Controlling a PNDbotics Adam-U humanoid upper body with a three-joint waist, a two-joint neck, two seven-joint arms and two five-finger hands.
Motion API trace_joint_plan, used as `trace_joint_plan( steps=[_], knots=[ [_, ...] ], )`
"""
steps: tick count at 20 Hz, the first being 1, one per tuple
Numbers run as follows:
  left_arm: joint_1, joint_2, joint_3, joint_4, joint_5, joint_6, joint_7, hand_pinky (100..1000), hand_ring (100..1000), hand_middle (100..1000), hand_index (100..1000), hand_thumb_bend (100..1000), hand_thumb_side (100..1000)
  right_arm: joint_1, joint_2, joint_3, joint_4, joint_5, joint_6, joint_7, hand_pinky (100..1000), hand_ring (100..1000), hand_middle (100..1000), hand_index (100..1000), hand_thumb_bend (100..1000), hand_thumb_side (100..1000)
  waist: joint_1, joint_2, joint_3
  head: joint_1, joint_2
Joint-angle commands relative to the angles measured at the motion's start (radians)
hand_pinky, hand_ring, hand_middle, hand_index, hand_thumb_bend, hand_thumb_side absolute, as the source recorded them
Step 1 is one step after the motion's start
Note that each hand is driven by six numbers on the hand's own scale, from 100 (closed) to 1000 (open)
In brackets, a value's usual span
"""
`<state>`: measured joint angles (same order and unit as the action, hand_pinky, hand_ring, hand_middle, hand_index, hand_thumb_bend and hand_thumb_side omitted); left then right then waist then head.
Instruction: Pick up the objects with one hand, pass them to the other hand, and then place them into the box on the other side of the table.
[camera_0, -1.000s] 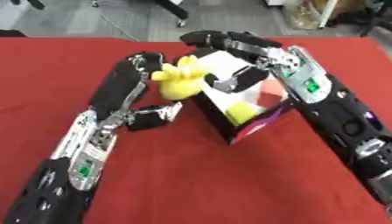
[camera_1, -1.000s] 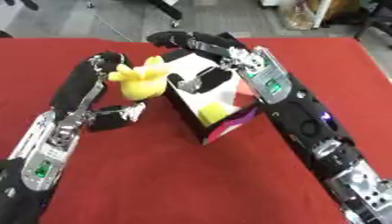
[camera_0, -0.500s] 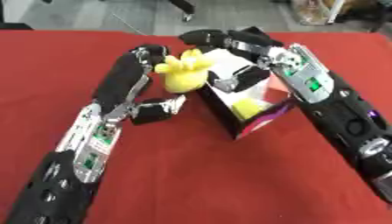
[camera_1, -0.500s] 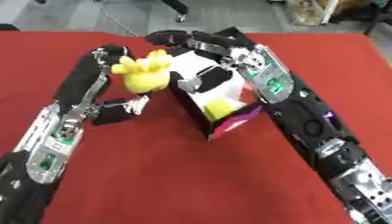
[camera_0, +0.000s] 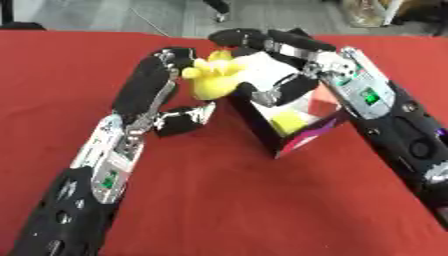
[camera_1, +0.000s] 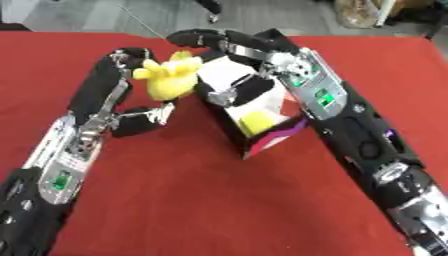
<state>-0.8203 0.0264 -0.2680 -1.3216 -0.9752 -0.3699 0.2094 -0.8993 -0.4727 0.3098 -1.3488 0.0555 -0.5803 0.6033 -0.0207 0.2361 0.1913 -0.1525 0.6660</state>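
While the red tabletop (camera_0: 219, 200) fills most of both views, the action is gathered near its far middle, where a yellow soft toy (camera_0: 213, 80) is seen raised between the two hands. The toy is gripped by the left hand (camera_0: 168, 62), whose fingers are curled round its left side, with the thumb held below the toy, well above the cloth. The left forearm (camera_0: 109, 160) is laid diagonally from the lower left corner up to the toy. The right hand (camera_0: 271, 47) is brought in from the right, its dark fingers spread wide and reaching over and past the top of the toy; whether they touch the toy cannot be told. The right thumb (camera_0: 278, 91) is seen bent down in front of the box opening, its tip close by the toy's right edge. Just to the right of the toy and below the right hand, an open box (camera_0: 297, 125) is stood tilted on the cloth, with dark outer walls, a white inner wall and a purple-pink lower edge. Inside it, near the bottom, a small yellow object (camera_0: 289, 121) is seen. The right forearm (camera_0: 394, 125) is stretched from the lower right edge toward the box, passing over its right side.
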Motion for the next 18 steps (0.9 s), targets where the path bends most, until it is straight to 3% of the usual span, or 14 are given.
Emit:
trace_joint_plan(
  steps=[1,10,18],
  knots=[
    [-0.015,0.017,0.008,-0.02,-0.008,0.009,0.002,706,519,440,513,100,208,-0.013,-0.034,-0.006,-0.035,-0.013,-0.308,0.304,1000,1000,1000,1000,100,239,-0.008,-0.01,-0.003,0.003,-0.002],
    [-0.02,0.005,0.0,-0.023,0.006,-0.004,0.005,709,517,439,513,100,230,-0.018,-0.03,-0.017,-0.035,-0.004,-0.27,0.304,1000,1000,1000,1000,100,218,-0.007,-0.009,-0.008,0.006,-0.002],
    [-0.024,0.001,0.0,-0.023,0.042,-0.012,0.031,706,507,420,494,100,283,-0.017,-0.027,-0.014,-0.018,0.025,-0.292,0.304,1000,1000,1000,1000,100,227,-0.007,-0.009,-0.011,0.008,-0.008]
  ],
)
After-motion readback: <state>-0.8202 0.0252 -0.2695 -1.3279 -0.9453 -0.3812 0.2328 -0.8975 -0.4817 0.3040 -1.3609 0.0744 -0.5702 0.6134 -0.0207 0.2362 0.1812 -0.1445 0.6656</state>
